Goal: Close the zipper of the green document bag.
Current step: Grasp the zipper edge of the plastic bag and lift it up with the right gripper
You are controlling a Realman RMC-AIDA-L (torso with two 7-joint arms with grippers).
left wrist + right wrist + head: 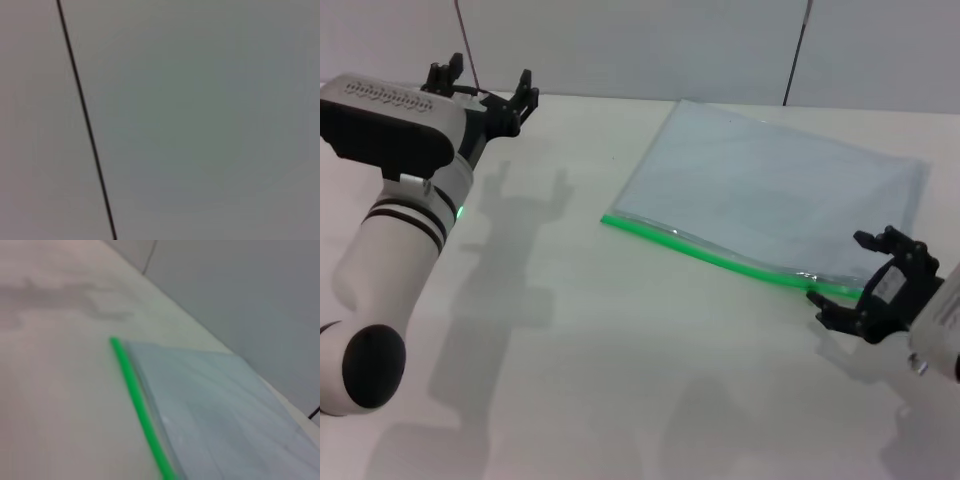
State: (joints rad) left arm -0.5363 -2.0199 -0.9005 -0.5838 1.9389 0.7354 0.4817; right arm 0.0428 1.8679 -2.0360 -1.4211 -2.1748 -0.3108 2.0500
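The green document bag (770,185) lies flat on the table's right half, a translucent pale blue pouch. Its zipper (720,258) is the bright green strip along the near long edge. A small clear slider (807,276) seems to sit near that strip's right end. My right gripper (840,270) hovers open at that end, one finger over the bag's corner and the other just in front of the strip. The right wrist view looks along the zipper (142,410) and the bag (225,410) without showing the fingers. My left gripper (485,80) is open, raised at the far left.
The pale table (620,380) stretches in front of the bag. A grey wall runs behind it, with dark seams between its panels. The left wrist view shows only wall and a thin dark panel seam.
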